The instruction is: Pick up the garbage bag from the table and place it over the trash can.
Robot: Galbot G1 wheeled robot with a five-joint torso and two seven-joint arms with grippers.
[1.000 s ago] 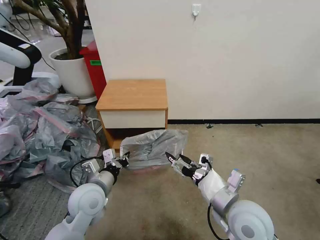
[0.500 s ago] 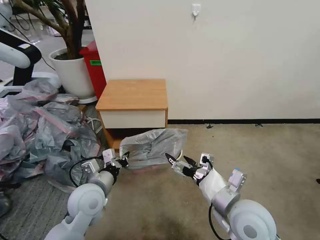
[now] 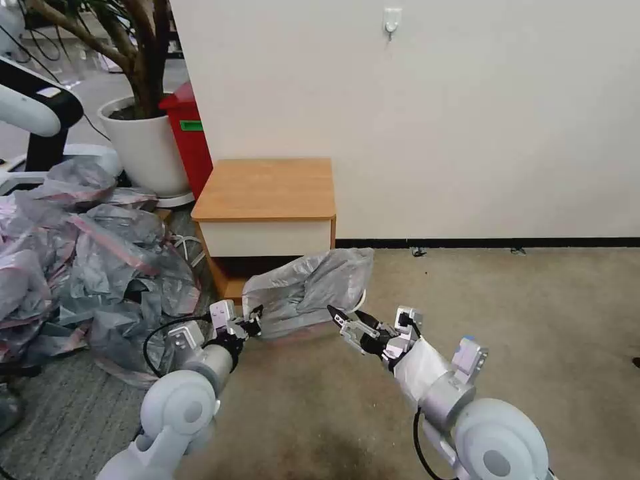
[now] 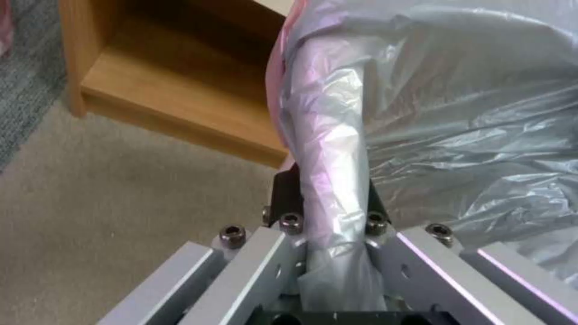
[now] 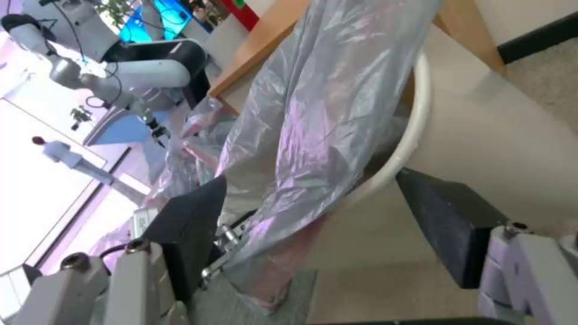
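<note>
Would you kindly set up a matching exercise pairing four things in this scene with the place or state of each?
Things:
1. left gripper
2. right gripper
3. garbage bag
4. red bin

Places or states:
A. open, at the trash can's rolled rim
B. draped over the trash can in front of the wooden nightstand
C. beside the white plant pot, behind the nightstand
D. shut on a gathered fold of the bag

Pairs: 1-D, 2-A, 3-B, 4-C
</note>
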